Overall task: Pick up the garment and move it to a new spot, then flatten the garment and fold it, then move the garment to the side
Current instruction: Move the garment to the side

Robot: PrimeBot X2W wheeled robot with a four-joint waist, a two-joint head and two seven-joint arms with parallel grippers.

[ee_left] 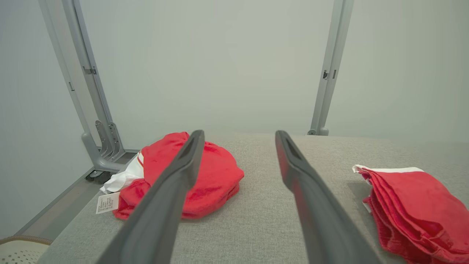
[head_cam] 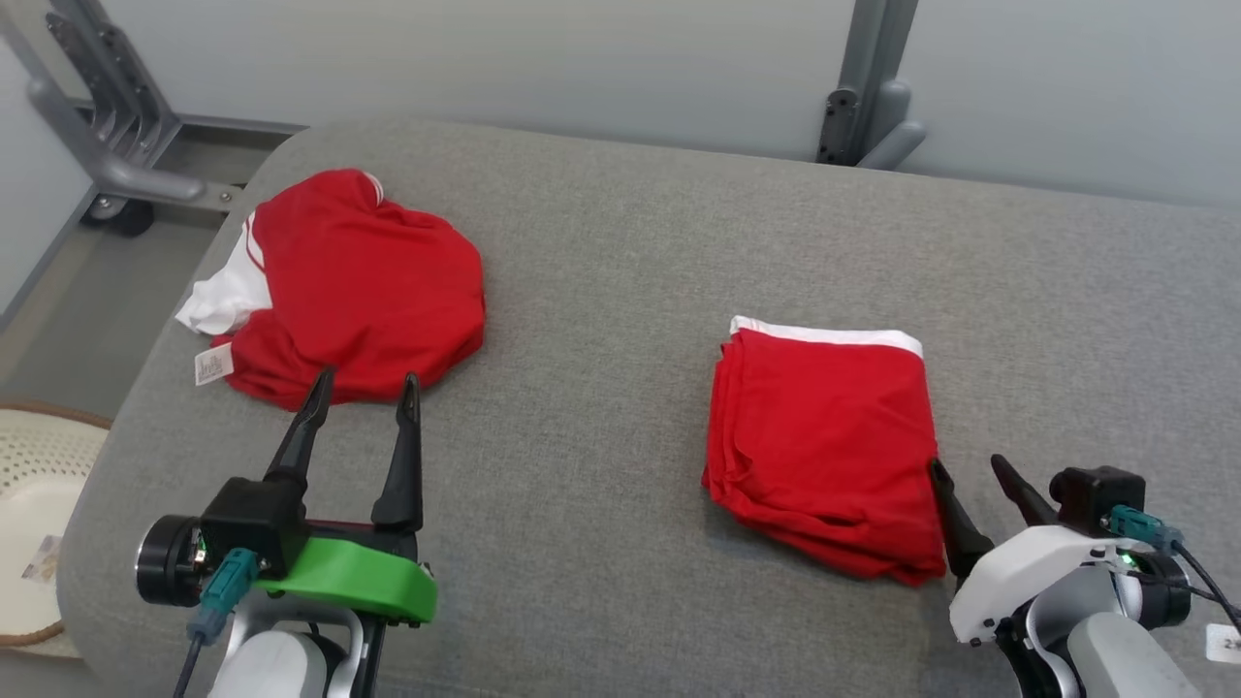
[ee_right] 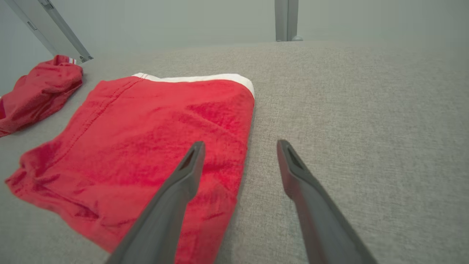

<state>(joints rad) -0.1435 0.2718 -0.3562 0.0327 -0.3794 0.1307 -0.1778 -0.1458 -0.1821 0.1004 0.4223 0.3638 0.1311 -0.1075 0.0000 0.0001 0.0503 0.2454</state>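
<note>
A: Two red garments lie on the grey cushion [head_cam: 620,242]. What shape is each?

B: The crumpled garment [head_cam: 359,291] is a rounded, rumpled heap of soft knit near the cushion's far left corner. White cloth pokes out of it toward the left edge, and a small white label [head_cam: 213,365] hangs at its near left side. The folded garment [head_cam: 824,446] is a rough rectangle of several stacked layers, right of the middle and toward the near edge. A white band [head_cam: 824,335] runs along its far side.

A: And the cushion itself?

B: Padded, covered in coarse woven grey fabric, with rounded corners.

A: The grippers?

B: The left gripper [head_cam: 367,378] has its two long, dark, tapering fingers spread wide and empty. Their tips stand just at the near edge of the crumpled garment; they are well above it and do not touch it. The right gripper [head_cam: 966,463] is splayed the same way and also empty, at the near right corner of the folded garment. In the right wrist view one finger lies over the red cloth's right edge and the other over bare cushion. Contact there is unclear.

A: Anything beside the cushion?

B: A pale perforated basket [head_cam: 39,465] with a brown rim sits past the near left corner. A grey metal frame [head_cam: 107,126] stands beyond the far left corner, against a pale wall.
</note>
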